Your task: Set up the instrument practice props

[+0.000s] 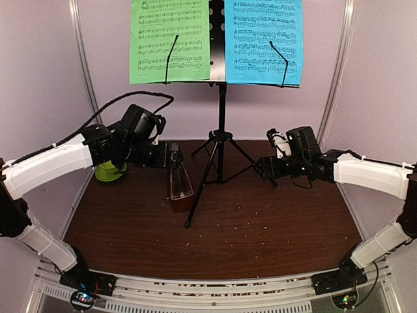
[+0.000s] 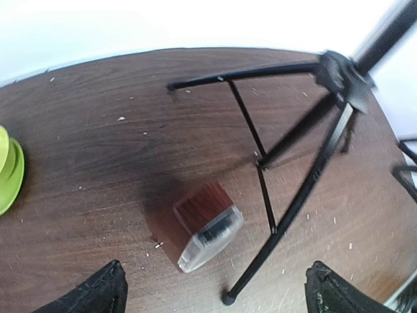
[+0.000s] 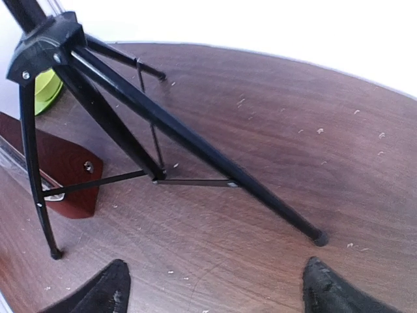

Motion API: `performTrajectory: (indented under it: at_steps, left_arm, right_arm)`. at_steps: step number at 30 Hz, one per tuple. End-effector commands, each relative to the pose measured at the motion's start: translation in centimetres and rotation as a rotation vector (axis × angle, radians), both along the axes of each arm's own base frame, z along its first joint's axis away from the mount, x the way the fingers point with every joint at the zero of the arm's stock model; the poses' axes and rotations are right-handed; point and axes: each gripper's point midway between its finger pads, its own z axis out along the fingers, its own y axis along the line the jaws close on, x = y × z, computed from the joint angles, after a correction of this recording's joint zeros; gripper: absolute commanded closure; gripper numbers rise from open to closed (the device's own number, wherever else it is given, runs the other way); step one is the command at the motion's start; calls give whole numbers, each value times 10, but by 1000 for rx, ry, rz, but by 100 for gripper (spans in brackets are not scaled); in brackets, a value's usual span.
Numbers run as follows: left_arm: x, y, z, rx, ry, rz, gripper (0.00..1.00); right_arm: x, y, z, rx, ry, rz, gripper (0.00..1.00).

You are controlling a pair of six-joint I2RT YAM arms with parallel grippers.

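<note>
From above: the stand is up at mid-desk on its 3 legs, with the green sheet and the blue sheet pinned side by side on top by 2 wire arms. The metronome stands on the desk just left of the front leg. The left claw hovers right over it, and the right claw hovers by the right leg. A bowl hides behind the left arm.

Left wrist now: both fingertips are spread wide with nothing between them, so that claw is released. The metronome is below, close beside a leg but not touching.

Right wrist: this claw is splayed and empty too, with the leg running across just ahead of it.

Doesn't look done to me yet, so the risk is in the next move. If the left arm swings low it topples the metronome. If the right arm clips that leg, the top-heavy stand rocks and the sheets could slide off.
</note>
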Motion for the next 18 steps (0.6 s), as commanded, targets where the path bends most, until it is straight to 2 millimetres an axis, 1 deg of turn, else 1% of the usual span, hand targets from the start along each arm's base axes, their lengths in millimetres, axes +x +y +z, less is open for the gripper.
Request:
performTrajectory:
  at_steps: [1,4,6,10,13,18]
  left_arm:
    - [23,1,6,-57,22,186,2]
    - [33,-9,-7,-39,56,208,2]
    - [38,-17,-15,-34,73,207,2]
    - [41,-23,-38,-26,126,225,2]
    - [38,-18,-55,7,165,261,5]
    - [31,-2,-76,80,222,327,17]
  right_arm:
    - [1,-22,19,11,-65,-117,2]
    - [0,-35,26,15,-94,-187,0]
    - [0,-51,27,3,-106,-266,0]
    - [-3,-61,31,-1,-118,-313,0]
    - [-7,-67,32,5,-120,-334,0]
    - [-12,-66,31,11,-101,-321,0]
